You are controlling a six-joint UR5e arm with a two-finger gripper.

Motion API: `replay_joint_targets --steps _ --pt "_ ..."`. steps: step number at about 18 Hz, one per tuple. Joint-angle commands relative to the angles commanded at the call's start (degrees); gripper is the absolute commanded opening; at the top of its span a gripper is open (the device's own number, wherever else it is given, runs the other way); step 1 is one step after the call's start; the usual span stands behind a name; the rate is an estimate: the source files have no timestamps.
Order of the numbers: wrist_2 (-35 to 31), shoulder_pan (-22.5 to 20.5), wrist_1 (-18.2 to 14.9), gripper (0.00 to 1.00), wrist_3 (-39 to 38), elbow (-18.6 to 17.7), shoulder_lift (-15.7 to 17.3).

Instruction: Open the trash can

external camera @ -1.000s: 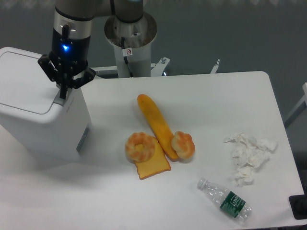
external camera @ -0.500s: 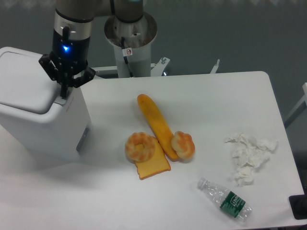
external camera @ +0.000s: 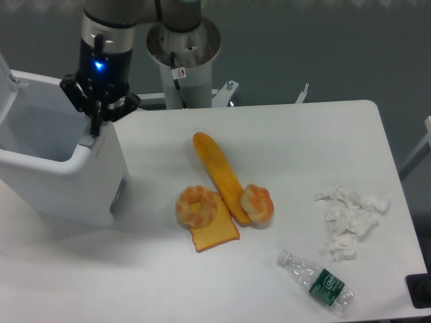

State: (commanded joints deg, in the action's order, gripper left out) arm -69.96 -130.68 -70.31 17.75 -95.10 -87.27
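The trash can (external camera: 60,182) is a large white boxy bin at the table's left. Its lid (external camera: 7,77) stands swung up at the far left edge, and the pale interior (external camera: 37,131) shows. A grey push strip (external camera: 89,142) runs along its right top edge. My gripper (external camera: 95,129) is just above that strip with its fingers close together, pointing down, holding nothing.
A long yellow bread roll (external camera: 219,175), a doughnut (external camera: 196,206), a toast slice (external camera: 214,234) and a small bun (external camera: 257,202) lie mid-table. Crumpled tissue (external camera: 350,219) and a plastic bottle (external camera: 316,281) lie at the right. The robot base (external camera: 183,60) stands behind.
The lid was flat and shut, began to lift, and now stands open at the far left. My gripper has stayed about as high and shifted a little right over the push strip.
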Motion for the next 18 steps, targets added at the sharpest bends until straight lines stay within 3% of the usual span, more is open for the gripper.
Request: replay_joint_targets --steps 2,3,4,7,10,14,18 --pt "0.0 -2.11 0.26 0.61 0.0 0.0 0.09" --pt "0.0 -3.08 0.53 0.75 0.0 0.0 0.09" --pt "-0.09 -4.04 0.7 1.0 0.09 0.0 0.0" --pt "-0.87 -7.47 0.97 1.0 1.48 -0.09 -0.52" --pt "-5.7 -10.02 1.41 1.0 5.87 0.09 -3.59" --pt "-8.17 -16.17 5.53 1.0 10.62 0.09 -7.81" --pt "-8.61 -20.74 5.98 1.0 22.9 0.88 -11.68"
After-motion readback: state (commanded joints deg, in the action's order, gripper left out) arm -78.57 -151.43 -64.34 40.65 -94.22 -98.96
